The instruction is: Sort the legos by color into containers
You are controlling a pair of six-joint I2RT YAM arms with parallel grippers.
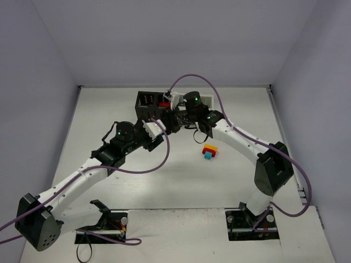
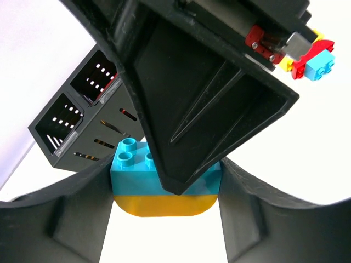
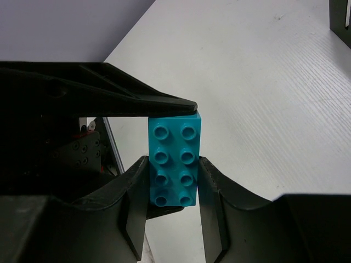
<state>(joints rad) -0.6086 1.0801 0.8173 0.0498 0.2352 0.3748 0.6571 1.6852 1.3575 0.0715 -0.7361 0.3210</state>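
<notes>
Fingers grip teal brick, bin holds red

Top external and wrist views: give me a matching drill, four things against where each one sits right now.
1 teal brick
2 yellow-orange brick
3 loose clump
4 black bins

A lying free on the table
B by the table's far edge
C between the right claw fingers
D under the teal brick, in the left claw

Pairs: 1-C, 2-D, 3-A, 4-B
</notes>
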